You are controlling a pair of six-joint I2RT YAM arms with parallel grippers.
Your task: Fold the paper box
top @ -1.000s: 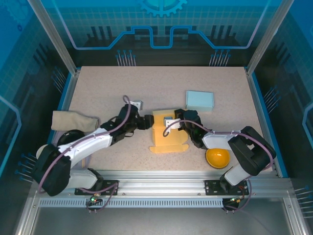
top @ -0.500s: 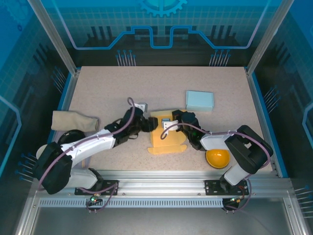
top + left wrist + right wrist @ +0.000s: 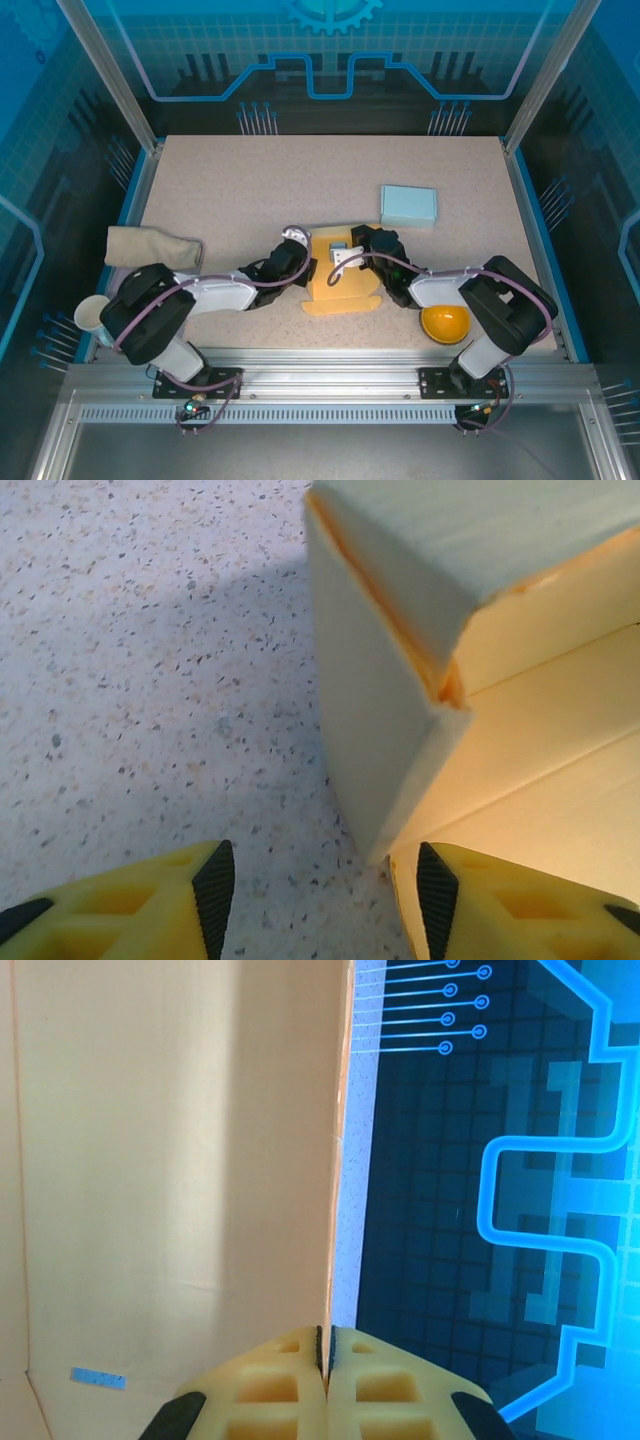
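The yellow-orange paper box (image 3: 340,285) lies partly folded at the table's middle. My left gripper (image 3: 306,264) is low at the box's left side. In the left wrist view it (image 3: 325,900) is open, and a raised corner of the box wall (image 3: 375,710) stands just ahead of the gap, with the right finger (image 3: 437,895) over the box's flat panel. My right gripper (image 3: 352,250) reaches in from the right at the box's upper part. In the right wrist view it (image 3: 326,1352) is shut on the thin edge of an upright box wall (image 3: 180,1160).
A light blue box (image 3: 408,205) lies behind and to the right. An orange bowl (image 3: 444,322) sits near the right arm's base. A beige cloth (image 3: 150,247) and a white cup (image 3: 90,315) are at the left edge.
My left arm has dropped low, bringing its gripper to the box's left wall. The right gripper shifted slightly left, still holding the wall.
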